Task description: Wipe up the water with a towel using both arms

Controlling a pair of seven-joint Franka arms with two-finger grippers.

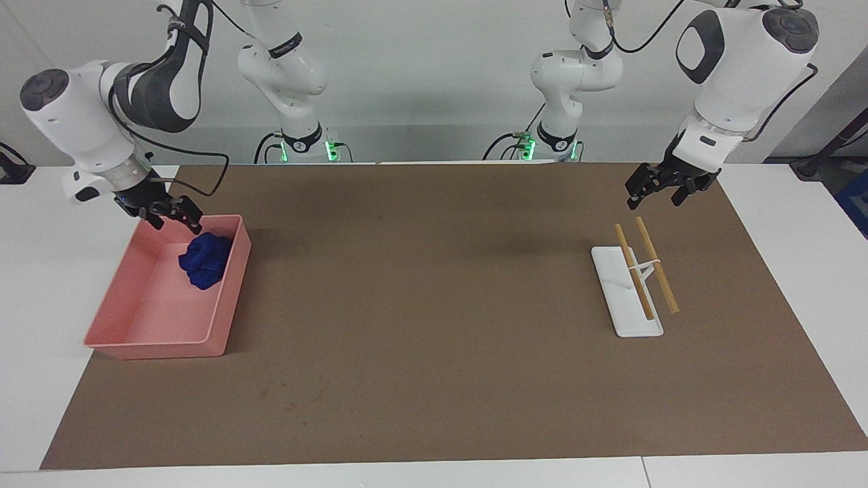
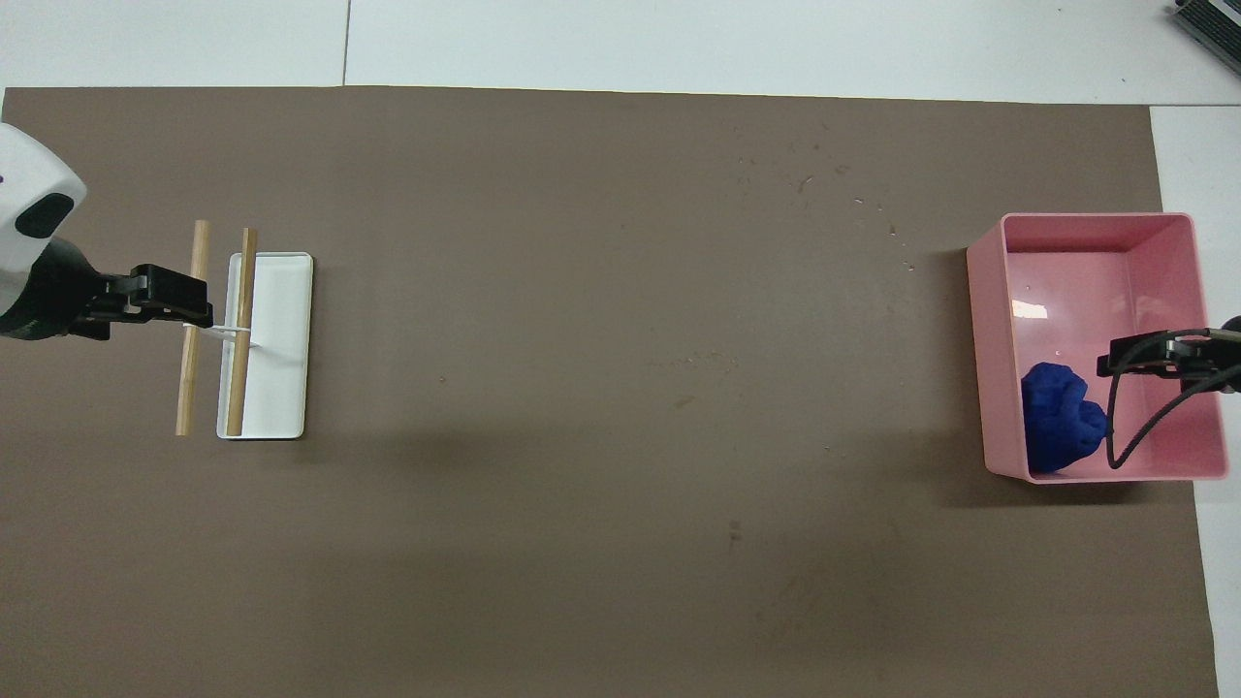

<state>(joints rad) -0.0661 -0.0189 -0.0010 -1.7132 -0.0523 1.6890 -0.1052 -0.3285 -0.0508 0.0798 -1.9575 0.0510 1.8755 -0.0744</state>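
brown mat (image 1: 434, 325) bare mid-table, right pincer (image 1: 173, 214) spread over towel (image 1: 205, 259), left pincer (image 1: 661, 190) spread

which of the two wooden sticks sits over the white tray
The wooden stick nearer the table's middle runs over the white tray; the outer stick, under the left gripper, hangs over bare brown mat.

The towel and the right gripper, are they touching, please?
Apart: the facing view shows the right gripper above the tray's rim, with pink wall visible between it and the towel.
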